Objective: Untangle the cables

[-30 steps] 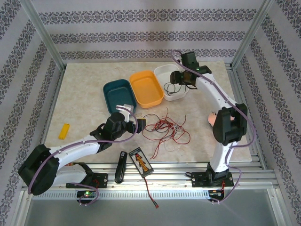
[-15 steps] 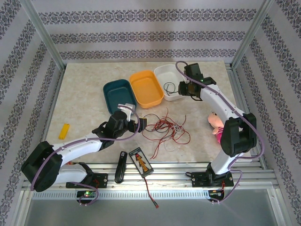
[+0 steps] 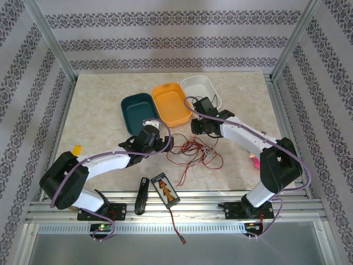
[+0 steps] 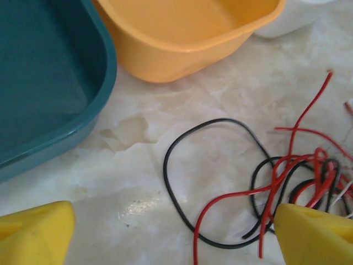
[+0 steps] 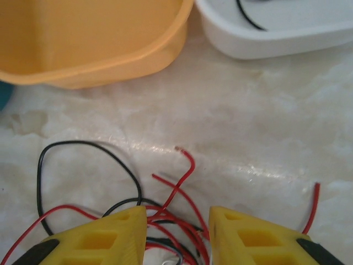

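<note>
Cables (image 3: 193,152), red, black and pale, lie knotted at centre frame on the counter (image 3: 99,105); one black strand (image 5: 248,17) already in the white tray (image 5: 287,34); left gripper (image 4: 171,237) jaws wide apart; right gripper (image 5: 177,234) jaws apart astride red strands (image 5: 192,163); bulk of sorting judged outstanding.

Left arm (image 3: 105,163) has jaws wide apart, right arm (image 3: 242,131) narrower.

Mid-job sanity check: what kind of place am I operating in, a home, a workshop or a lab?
Most likely a lab test cell: aluminium frame posts border patterned backdrop panels, and the left arm base and right arm base are bolted to slotted rails at the near edge of a marble-look tabletop.
</note>
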### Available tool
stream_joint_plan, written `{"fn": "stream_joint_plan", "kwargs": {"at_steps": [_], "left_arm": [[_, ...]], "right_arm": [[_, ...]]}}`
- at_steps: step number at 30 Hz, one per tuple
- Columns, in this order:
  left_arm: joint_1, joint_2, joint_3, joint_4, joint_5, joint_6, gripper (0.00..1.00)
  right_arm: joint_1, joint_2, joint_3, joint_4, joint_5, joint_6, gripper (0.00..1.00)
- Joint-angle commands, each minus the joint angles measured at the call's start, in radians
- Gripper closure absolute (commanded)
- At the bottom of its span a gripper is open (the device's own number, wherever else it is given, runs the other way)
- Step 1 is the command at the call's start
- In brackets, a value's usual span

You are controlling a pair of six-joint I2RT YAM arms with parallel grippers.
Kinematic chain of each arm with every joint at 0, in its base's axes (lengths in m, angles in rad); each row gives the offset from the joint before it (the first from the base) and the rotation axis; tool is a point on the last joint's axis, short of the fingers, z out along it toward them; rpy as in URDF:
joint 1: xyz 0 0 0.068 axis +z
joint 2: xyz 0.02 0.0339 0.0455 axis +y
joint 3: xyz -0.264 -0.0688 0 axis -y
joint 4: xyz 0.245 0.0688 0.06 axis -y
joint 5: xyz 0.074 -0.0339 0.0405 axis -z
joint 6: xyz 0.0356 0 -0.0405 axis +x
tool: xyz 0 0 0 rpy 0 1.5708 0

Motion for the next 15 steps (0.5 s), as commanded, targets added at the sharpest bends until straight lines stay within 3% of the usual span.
{"fn": "stream_joint_plan", "kwargs": {"at_steps": [1, 6, 15], "left_arm": [[0.014, 0.040, 0.032, -0.005, 0.004, -0.068, 0.21], [0.013, 0.129, 0.083, -0.014, -0.006, -0.064, 0.38], [0.010, 0.269, 0.222, -0.101, -0.028, 0.075, 0.51]], "right_arm": [[0.013, -0.034, -0.033, 0.031, -0.004, 0.056, 0.66], [0.014, -0.067, -0.073, 0.045, 0.016, 0.077, 0.66], [-0.015, -0.212, -0.185, 0.117, 0.080, 0.100, 0.61]]}}
